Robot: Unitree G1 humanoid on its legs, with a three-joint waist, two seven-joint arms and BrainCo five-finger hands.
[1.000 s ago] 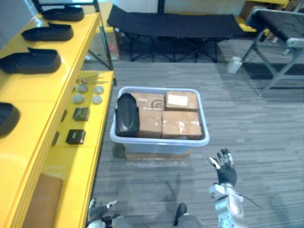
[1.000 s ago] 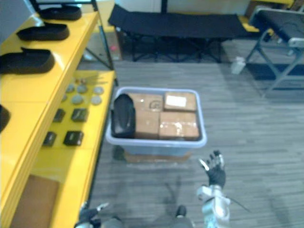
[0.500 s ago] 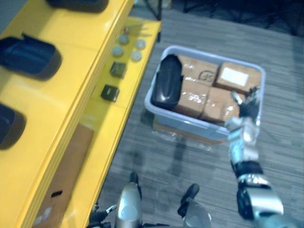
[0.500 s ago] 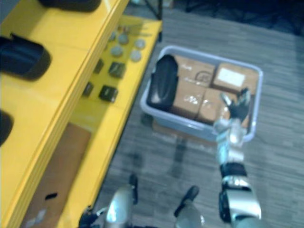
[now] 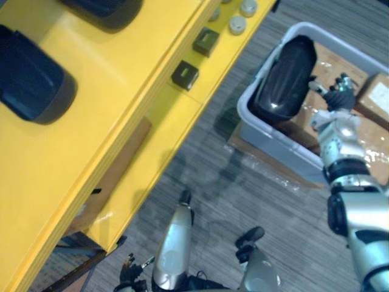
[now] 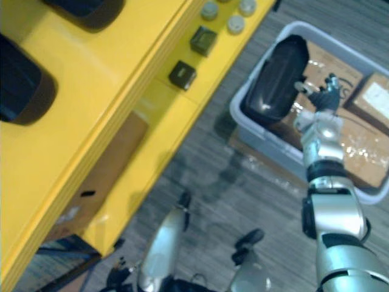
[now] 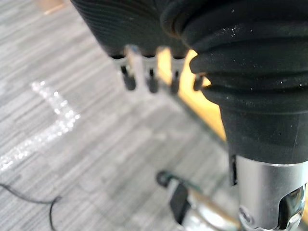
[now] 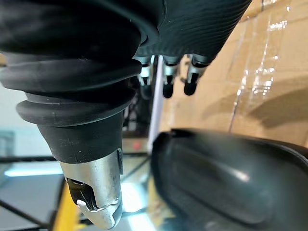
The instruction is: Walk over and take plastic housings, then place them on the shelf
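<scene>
Hovering fingers-spread beside the black housing [image 5: 284, 79], the right robot hand [image 5: 338, 98] overlies cardboard boxes [image 5: 329, 62] in the bin [image 5: 271, 143].

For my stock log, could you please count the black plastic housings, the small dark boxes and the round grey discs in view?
Black plastic housings: 3, two on the yellow shelf, one in the grey bin
Small dark boxes: 2
Round grey discs: 3
Total: 8

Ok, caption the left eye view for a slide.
Open right hand beside the black housing in the grey bin, near yellow shelf.
</scene>
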